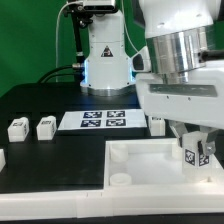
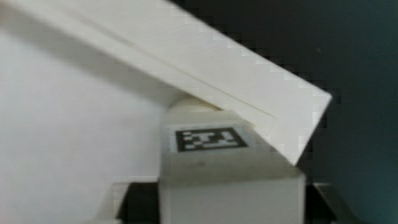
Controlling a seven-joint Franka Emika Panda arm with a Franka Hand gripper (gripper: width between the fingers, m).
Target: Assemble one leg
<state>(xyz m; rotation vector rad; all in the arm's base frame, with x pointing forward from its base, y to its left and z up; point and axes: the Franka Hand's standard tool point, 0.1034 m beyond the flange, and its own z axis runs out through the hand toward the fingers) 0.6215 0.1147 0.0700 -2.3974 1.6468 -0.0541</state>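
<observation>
My gripper (image 1: 196,150) is shut on a small white leg (image 1: 192,155) with a black-and-white tag on its face. It holds the leg upright at the large white panel's (image 1: 140,165) corner on the exterior view's right. In the wrist view the leg (image 2: 222,150) sits between my dark fingers (image 2: 146,202). Its far end lies against the panel's raised rim (image 2: 214,70) at the corner. I cannot tell whether the leg sits in a socket. My gripper (image 2: 226,208) grips the leg's near end.
Two loose legs (image 1: 18,128) (image 1: 46,126) lie on the black table at the exterior view's left. A third leg (image 1: 157,124) lies behind the panel. The marker board (image 1: 103,120) lies mid-table, and the robot base (image 1: 105,60) stands behind it.
</observation>
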